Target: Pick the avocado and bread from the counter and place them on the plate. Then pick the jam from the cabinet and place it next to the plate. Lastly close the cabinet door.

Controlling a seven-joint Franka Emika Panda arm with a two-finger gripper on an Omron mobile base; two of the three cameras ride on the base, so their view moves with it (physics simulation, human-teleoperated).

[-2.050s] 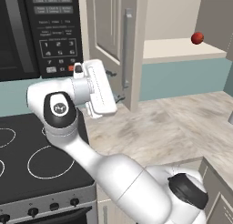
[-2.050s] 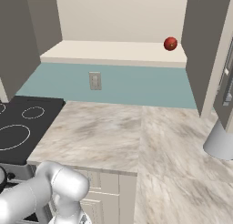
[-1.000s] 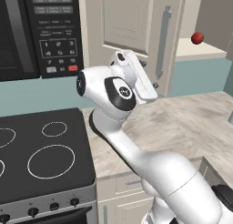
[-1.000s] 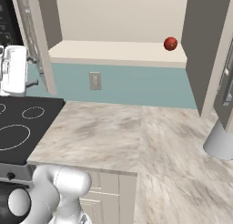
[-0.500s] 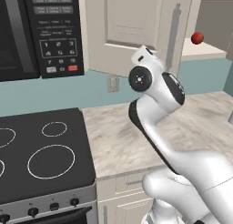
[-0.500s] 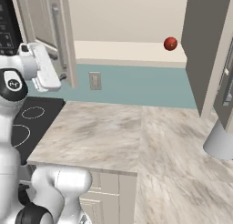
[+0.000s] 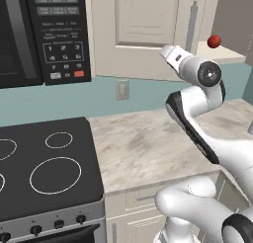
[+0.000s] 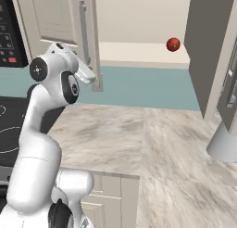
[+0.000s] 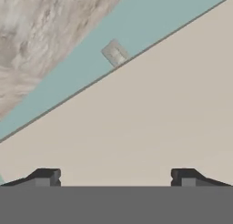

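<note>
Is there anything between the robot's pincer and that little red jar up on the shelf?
Yes. The cabinet door hangs partly open between them. The open, empty pincer faces the door's flat cream panel from close up, while the red jar sits on the shelf beyond the door's handle edge. The pincer would have to come around that edge.

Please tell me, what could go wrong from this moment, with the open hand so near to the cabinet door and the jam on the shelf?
1. The open hand, holding nothing, faces the cabinet door closely, so pushing forward may swing the door further.
2. The jam sits back from the shelf's front edge; a bump may knock it over.
</note>
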